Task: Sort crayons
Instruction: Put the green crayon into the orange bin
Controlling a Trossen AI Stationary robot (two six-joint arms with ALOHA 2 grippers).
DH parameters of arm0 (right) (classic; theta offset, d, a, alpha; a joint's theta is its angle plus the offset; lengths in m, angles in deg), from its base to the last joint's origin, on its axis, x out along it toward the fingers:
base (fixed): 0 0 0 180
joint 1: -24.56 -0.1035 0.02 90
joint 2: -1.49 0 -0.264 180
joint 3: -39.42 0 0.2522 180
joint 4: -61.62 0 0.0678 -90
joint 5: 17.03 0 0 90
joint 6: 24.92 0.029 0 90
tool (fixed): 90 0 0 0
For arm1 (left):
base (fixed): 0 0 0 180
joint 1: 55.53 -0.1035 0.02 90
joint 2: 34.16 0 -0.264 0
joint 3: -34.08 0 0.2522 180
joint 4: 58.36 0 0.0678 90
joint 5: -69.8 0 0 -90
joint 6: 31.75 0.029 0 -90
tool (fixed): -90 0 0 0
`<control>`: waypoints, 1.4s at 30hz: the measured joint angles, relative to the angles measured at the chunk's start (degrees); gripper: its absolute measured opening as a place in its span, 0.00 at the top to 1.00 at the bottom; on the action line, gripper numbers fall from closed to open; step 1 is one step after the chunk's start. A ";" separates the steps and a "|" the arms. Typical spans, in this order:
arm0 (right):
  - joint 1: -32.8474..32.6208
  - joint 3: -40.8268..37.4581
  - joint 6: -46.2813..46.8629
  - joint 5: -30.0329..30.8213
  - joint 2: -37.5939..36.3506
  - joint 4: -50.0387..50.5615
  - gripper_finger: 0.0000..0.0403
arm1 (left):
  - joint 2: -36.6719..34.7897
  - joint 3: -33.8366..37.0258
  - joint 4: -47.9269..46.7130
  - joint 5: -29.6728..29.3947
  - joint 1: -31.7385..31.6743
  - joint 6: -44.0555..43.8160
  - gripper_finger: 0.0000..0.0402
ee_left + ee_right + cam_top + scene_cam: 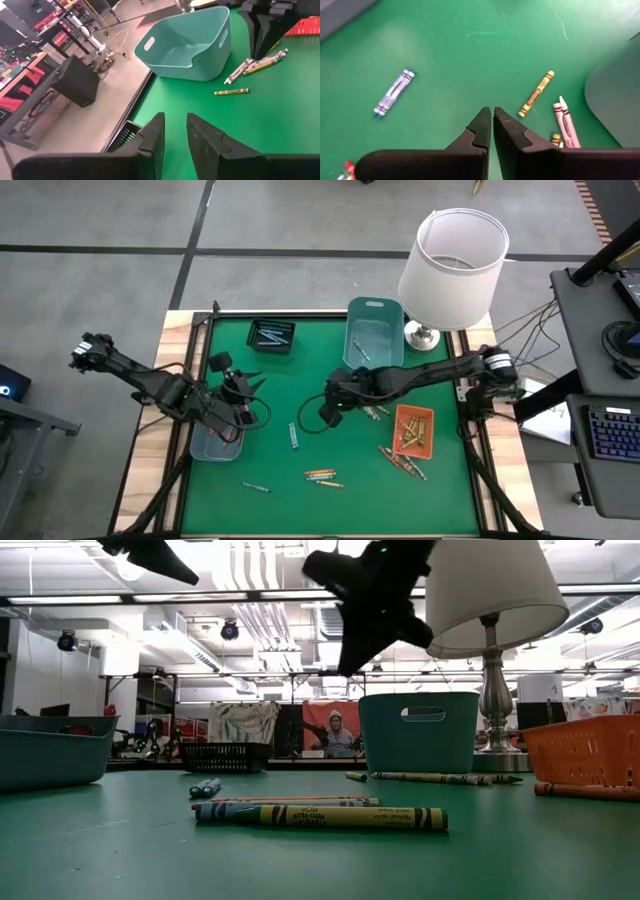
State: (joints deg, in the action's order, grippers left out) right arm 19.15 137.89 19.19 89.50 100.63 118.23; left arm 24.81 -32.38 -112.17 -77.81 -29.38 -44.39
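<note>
Crayons lie scattered on the green table: a blue one (294, 436), a small group (322, 476) near the front edge, a single one (255, 487), and more beside the orange tray (412, 430). My right gripper (330, 412) hangs shut and empty above the table's middle. Its wrist view shows a bluish crayon (394, 93), a yellow crayon (536, 93) and whitish crayons (565, 125) lying flat below it. My left gripper (245, 385) is raised over the table's left part, beside a teal tray (215, 442). Its fingers stand a little apart (175, 135) with nothing between them.
A black basket (271, 335) and a tall teal bin (375, 332) stand at the far edge, and a lamp (452, 265) stands at the far right. The low view shows crayons (320, 815) close to the front edge. Bare green mat lies between the two grippers.
</note>
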 joint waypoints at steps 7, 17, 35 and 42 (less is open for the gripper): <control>0.98 5.55 6.05 0.01 7.05 7.81 0.97 | 0.95 0.03 -0.48 -0.42 0.00 -0.02 0.84; 2.25 5.90 6.95 0.53 11.88 8.11 0.97 | 0.96 0.02 -0.18 -8.47 -0.09 2.12 0.84; 3.76 5.86 5.64 1.96 14.36 7.45 0.93 | 0.96 0.03 0.11 -9.31 -0.11 0.22 0.84; 4.35 5.79 7.49 1.53 16.17 7.47 0.77 | 0.96 0.04 0.18 -9.29 -0.11 0.09 0.84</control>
State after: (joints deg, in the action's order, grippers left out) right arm 23.51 143.68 26.69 91.03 116.80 125.69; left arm 25.78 -32.34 -111.99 -87.10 -29.49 -44.31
